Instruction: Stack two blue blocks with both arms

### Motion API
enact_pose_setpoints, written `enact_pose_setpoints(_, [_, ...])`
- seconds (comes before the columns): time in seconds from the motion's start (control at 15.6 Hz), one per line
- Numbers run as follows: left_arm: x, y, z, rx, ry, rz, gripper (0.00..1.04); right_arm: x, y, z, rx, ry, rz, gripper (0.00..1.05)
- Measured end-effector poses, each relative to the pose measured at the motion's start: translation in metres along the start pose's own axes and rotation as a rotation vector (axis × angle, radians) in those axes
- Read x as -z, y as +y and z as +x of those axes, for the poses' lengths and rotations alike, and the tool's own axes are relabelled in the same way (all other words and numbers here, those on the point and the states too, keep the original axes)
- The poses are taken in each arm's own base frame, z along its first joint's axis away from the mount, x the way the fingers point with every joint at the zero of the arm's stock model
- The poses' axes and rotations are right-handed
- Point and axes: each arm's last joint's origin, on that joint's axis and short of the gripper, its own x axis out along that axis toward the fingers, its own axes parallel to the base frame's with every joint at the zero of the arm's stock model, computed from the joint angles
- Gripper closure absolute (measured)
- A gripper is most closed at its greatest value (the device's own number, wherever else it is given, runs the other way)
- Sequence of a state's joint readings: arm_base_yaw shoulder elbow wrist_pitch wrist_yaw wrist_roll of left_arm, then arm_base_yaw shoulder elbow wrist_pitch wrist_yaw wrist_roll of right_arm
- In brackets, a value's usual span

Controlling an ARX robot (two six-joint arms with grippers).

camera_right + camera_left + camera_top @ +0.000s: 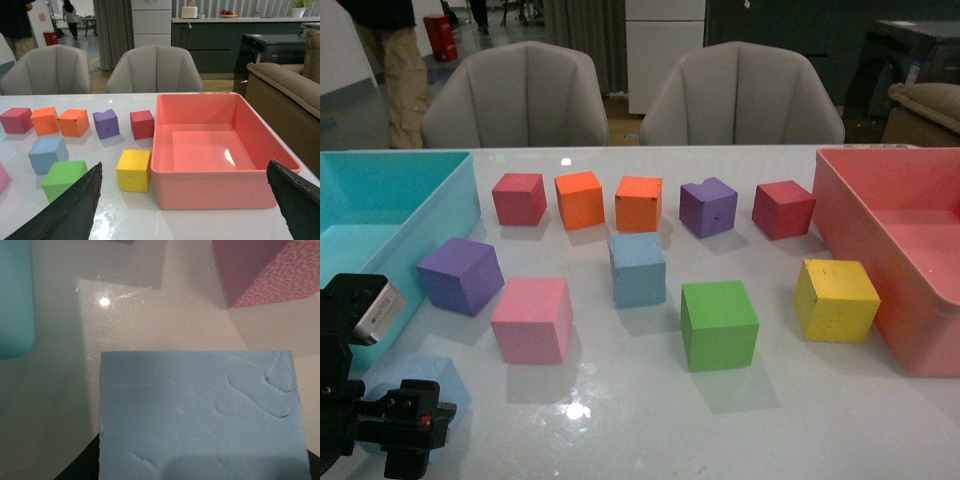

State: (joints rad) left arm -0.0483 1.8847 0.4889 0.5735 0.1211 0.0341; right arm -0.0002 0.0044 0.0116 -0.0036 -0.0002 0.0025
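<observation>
One blue block [418, 384] sits at the table's near left corner with my left gripper [408, 412] closing on it. In the left wrist view this blue block [200, 415] fills the lower half, its dented top face showing, and the fingers are hidden behind it. The second blue block [637, 268] stands free in the middle of the table, also seen as the blue block [48, 154] in the right wrist view. My right gripper [185, 210] is open, its black fingers [75, 210] wide apart and empty, facing the red bin. It is outside the front view.
A pink cube [532, 320] stands just right of the near left block, with a purple cube [460, 275] behind. A green cube [718, 324], a yellow cube [836, 298] and a back row of red, orange and purple cubes surround the free block. Teal bin [380, 215] at left, red bin [910, 260] at right.
</observation>
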Motion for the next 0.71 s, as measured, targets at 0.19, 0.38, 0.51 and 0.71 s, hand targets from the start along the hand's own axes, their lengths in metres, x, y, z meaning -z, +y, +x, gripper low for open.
enact_pose_setpoints(0.19, [-0.011,-0.012,-0.022,0.016,-0.049,0.034,0.51,0.0,0.0,0.0,0.0,0.0,0.0,0.06])
enact_pose_setpoints(0.38, [-0.036,-0.037,-0.043,0.069,-0.126,0.101,0.53,0.0,0.0,0.0,0.0,0.0,0.0,0.06])
enact_pose_setpoints(0.51, [-0.097,-0.093,-0.016,0.136,-0.16,0.219,0.54,0.0,0.0,0.0,0.0,0.0,0.0,0.06])
enact_pose_setpoints(0.71, [-0.135,-0.131,0.017,0.152,-0.141,0.284,0.54,0.0,0.0,0.0,0.0,0.0,0.0,0.06])
